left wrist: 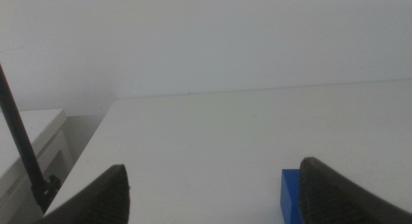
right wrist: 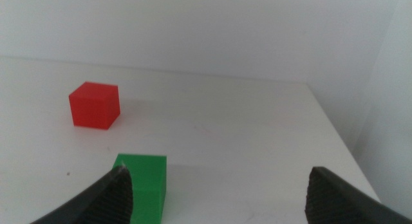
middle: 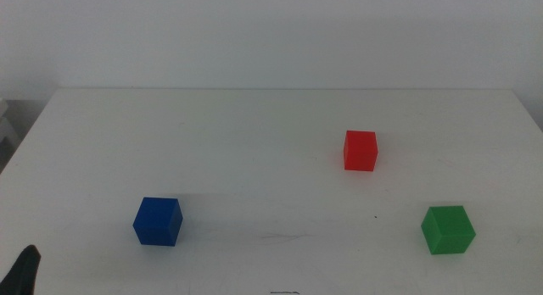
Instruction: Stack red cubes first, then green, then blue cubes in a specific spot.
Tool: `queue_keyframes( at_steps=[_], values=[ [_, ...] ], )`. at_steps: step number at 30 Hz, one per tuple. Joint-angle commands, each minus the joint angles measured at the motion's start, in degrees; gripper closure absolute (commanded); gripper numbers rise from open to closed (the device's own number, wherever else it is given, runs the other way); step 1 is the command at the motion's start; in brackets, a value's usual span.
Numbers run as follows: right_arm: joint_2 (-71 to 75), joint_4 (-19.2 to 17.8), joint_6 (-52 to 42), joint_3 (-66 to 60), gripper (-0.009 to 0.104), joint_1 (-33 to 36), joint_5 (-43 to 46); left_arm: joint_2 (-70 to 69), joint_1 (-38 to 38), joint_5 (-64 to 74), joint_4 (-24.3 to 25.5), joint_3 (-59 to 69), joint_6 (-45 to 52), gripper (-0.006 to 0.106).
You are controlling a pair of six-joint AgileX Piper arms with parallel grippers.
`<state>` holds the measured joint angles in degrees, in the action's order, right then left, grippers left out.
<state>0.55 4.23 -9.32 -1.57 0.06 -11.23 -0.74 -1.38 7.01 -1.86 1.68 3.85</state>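
Nearest the middle camera, the left gripper (middle: 25, 269) waits high beside the blue cube (middle: 158, 221), jaws spread wide and empty. Well apart from that cube sit the red cube (middle: 361, 150), farther back, and the green cube (middle: 448, 229). All three stand separate, so stacking has not begun. By the green cube, the right gripper (right wrist: 215, 195) also gapes wide, likely readying for the red cube.

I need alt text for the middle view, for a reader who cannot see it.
Three plain matte cubes sit apart on a white table: a deep-blue cube at front left, a small bright-red cube right of centre, a bright-green cube at front right. The left gripper's dark tip shows at the bottom-left corner.
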Motion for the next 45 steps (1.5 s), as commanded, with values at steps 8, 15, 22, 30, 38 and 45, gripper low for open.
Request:
queue_keyframes(
  at_steps=[8, 15, 22, 30, 38, 45],
  values=[
    [-7.8, 0.8, -0.5, 14.4, 0.016, -0.3, -11.0, -1.2, 0.1, -4.4, -0.6, -0.2, -0.7, 0.014],
    [-23.8, 1.4, -0.5, 31.3, 0.016, -0.3, -27.4, -1.2, 0.1, -4.4, -0.6, -0.2, -0.7, 0.014],
    [-40.4, 1.6, 0.0, 49.5, 0.016, -0.1, -45.3, -1.1, 0.1, -4.4, -0.6, -0.2, -0.7, 0.014],
    [-58.7, -0.9, 13.4, 65.3, 0.016, 6.2, -51.5, -1.1, 0.1, -4.4, -0.6, -0.2, -0.7, 0.014],
    [-74.2, -3.5, 19.2, 78.9, 0.016, 15.5, -52.8, -1.1, 0.1, -4.4, -0.6, -0.2, -0.7, 0.014],
    [-91.0, -4.2, 24.8, 92.8, 0.016, 20.5, -56.3, -1.1, 0.1, -4.4, -0.6, -0.2, -0.7, 0.014]
  ],
)
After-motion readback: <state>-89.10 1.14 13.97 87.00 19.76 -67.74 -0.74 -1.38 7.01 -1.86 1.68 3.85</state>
